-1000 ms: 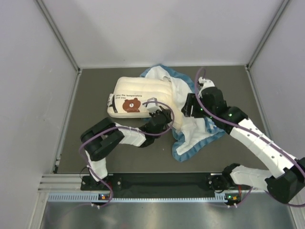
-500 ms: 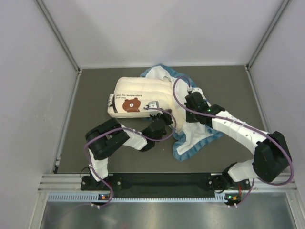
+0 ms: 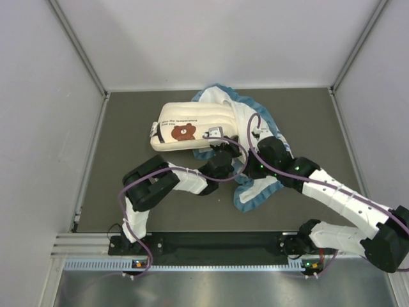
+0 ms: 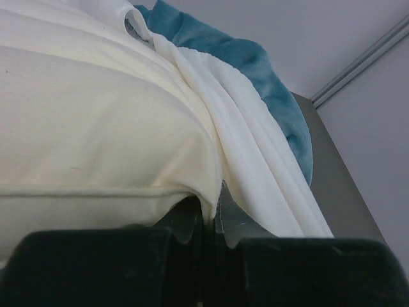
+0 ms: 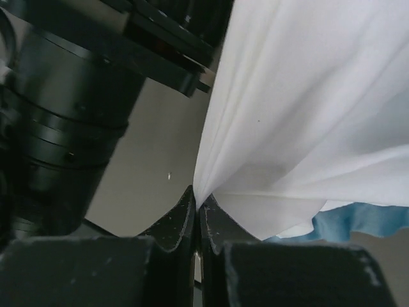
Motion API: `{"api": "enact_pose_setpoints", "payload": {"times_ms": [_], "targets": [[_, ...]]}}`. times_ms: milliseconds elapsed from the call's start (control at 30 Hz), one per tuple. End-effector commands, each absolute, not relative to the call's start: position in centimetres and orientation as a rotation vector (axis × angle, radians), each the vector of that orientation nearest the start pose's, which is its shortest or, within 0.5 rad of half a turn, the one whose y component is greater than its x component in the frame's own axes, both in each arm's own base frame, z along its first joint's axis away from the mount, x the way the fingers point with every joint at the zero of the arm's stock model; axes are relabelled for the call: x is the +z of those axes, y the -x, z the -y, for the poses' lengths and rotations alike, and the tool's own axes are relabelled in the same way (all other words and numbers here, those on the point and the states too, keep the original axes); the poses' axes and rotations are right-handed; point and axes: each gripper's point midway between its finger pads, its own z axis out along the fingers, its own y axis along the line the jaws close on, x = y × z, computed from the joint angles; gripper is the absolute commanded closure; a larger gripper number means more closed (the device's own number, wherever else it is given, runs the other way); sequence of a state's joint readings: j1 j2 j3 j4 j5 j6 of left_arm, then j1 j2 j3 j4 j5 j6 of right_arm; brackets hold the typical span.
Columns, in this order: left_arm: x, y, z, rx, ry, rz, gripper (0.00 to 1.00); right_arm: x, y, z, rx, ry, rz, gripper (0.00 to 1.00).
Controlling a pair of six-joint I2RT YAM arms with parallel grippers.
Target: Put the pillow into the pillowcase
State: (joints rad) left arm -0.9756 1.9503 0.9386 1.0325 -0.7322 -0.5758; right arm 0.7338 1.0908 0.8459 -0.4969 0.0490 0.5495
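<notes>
1. The pillow [image 3: 185,128] lies on the tabletop [image 3: 128,115], left of centre. Its logo end is outside, and its right end sits at the mouth of the bunched case [image 3: 259,188].
2. The left pincer [image 4: 206,214] is pressed together on the pillow's near edge. The right pincer [image 5: 197,203] pinches a fold of the case's white lining.
3. Both holds are thin. A strong pull may let the lining slip out, and the mouth would then fall shut.
4. The plump pillow may catch on the folds and push the case away.
5. The two pincers are very near each other and could collide.
</notes>
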Motion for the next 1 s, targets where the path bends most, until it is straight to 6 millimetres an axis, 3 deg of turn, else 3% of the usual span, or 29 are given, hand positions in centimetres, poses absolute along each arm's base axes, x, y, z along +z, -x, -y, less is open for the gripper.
{"api": "enact_pose_setpoints", "payload": {"times_ms": [0, 133, 267, 367, 433, 533, 600, 633, 667, 700, 733, 767, 800, 833, 900, 967], "targets": [[20.4, -36.7, 40.7, -0.81, 0.278, -1.446, 1.0, 20.2, -22.4, -24.3, 0.739, 0.217, -2.281, 1.0], [20.1, -35.9, 42.3, -0.797, 0.242, -1.451, 1.0, 23.3, -24.3, -24.2, 0.756, 0.207, -2.235, 1.0], [19.3, -35.6, 42.5, -0.796, 0.251, -1.463, 1.0, 28.6, -26.0, -23.8, 0.794, 0.181, -2.132, 1.0], [18.7, -35.3, 42.9, -0.816, 0.239, -1.48, 1.0, 30.4, -27.0, -22.8, 0.802, 0.166, -2.103, 1.0], [18.9, -34.8, 43.5, -0.854, 0.2, -1.486, 1.0, 30.1, -27.8, -21.5, 0.789, 0.134, -2.114, 1.0], [20.2, -34.2, 43.6, -0.864, 0.136, -1.488, 0.96, 27.9, -28.6, -19.7, 0.776, 0.081, -2.163, 0.97], [19.8, -34.0, 43.8, -0.823, 0.049, -1.554, 0.77, 26.0, -28.6, -18.4, 0.731, 0.061, -2.185, 0.66], [20.4, -33.9, 43.6, -0.81, 0.025, -1.577, 0.73, 25.2, -28.3, -17.9, 0.711, 0.057, -2.195, 0.58], [20.3, -34.1, 43.4, -0.805, 0.013, -1.612, 0.58, 24.8, -28.4, -17.4, 0.672, 0.061, -2.195, 0.48], [18.6, -34.1, 43.0, -0.745, -0.03, -1.713, 0.52, 24.6, -28.4, -17.0, 0.654, 0.06, -2.194, 0.43], [19.1, -34.0, 42.6, -0.746, -0.034, -1.743, 0.49, 24.4, -28.1, -16.7, 0.64, 0.063, -2.191, 0.39], [18.9, -34.4, 41.8, -0.737, -0.027, -1.781, 0.47, 24.4, -28.2, -16.4, 0.617, 0.064, -2.184, 0.35], [17.1, -33.9, 40.8, -0.705, -0.023, -1.868, 0.45, 24.5, -28.1, -16.3, 0.612, 0.065, -2.18, 0.33], [18.4, -33.8, 39.8, -0.719, -0.003, -1.868, 0.44, 24.6, -28.1, -16.2, 0.61, 0.068, -2.178, 0.33], [17.6, -33.6, 37.6, -0.716, 0.027, -1.925, 0.37, 25.0, -28.1, -16.2, 0.603, 0.089, -2.163, 0.31], [18.5, -33.5, 34.6, -0.706, 0.079, -1.958, 0.35, 25.2, -28.3, -16.1, 0.592, 0.113, -2.154, 0.29]]}}
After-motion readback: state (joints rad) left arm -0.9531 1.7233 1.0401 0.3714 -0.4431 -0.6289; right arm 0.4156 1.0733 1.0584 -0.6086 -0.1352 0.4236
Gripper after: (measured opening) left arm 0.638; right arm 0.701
